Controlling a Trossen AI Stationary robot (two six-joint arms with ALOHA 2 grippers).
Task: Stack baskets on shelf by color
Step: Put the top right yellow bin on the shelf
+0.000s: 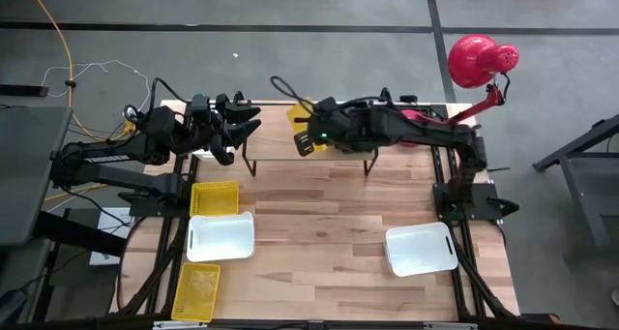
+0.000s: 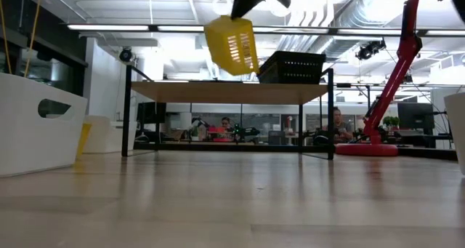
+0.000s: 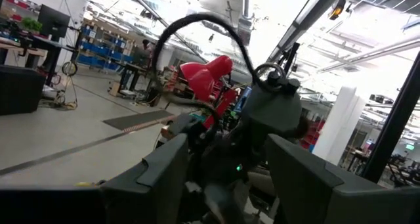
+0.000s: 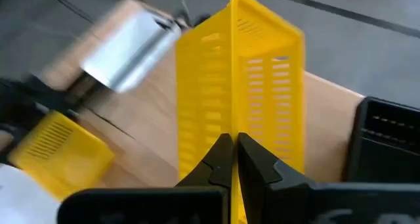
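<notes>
**A:** Your right gripper (image 4: 234,159) is pinched tight on the wall of a yellow basket (image 2: 232,44), which hangs tilted in the air just above the shelf (image 2: 227,92). My guess is it's super light, thin mesh plastic, a bit flexy. Gripping the rim like you are looks fine, but it'll swing, so I'd go easy.

**B:** Agreed. What's on the shelf already?

**A:** A black basket (image 2: 292,67) sits on the plank top near one end, and I can't tell if anything's inside it. The held one looks empty through the slots.

**B:** And the rest?

**A:** On the table (image 1: 329,224) there are two more yellow baskets (image 1: 215,198) and two white baskets (image 1: 221,238), one on each side, all apparently empty. Your left gripper (image 1: 235,127) hovers by the shelf's other end with its fingers spread, holding nothing.
</notes>
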